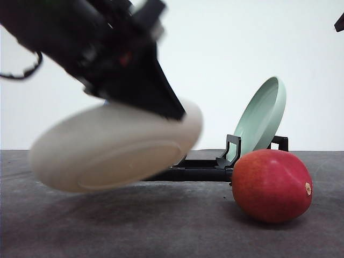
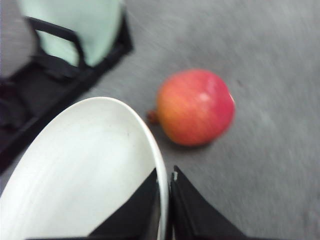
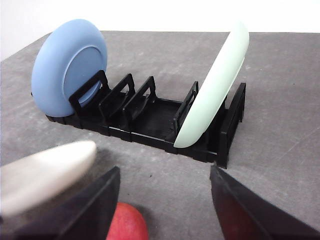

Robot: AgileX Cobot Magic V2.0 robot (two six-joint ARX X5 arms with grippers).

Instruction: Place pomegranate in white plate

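Pomegranate (image 1: 271,186) lies on the grey surface (image 1: 134,226) at the near right, on its side — its long axis runs left to right, and the small tan stem scar points right. It rests just in front of the right end of the black rack (image 1: 201,171), close to it; whether the two touch cannot be told from the front view.

Left of the fruit, the white plate (image 1: 115,148) hangs in the air above the surface, tilted so that its underside faces the camera, its long dimension running roughly left to right with the right edge higher. The left hand (image 2: 166,200) is clamped on the plate's rim: in the left wrist view one dark finger lies over the plate's inner face and the other outside the rim, with the rim pinched between them. In that same view the pomegranate sits apart from the plate, on bare surface.

The right hand (image 3: 165,200) has its two fingers spread wide with nothing between them (the fruit's red top and the rack show through the gap).

In the rack, a pale green plate (image 3: 215,85) leans at the right end and a blue plate (image 3: 70,67) stands at the left end.
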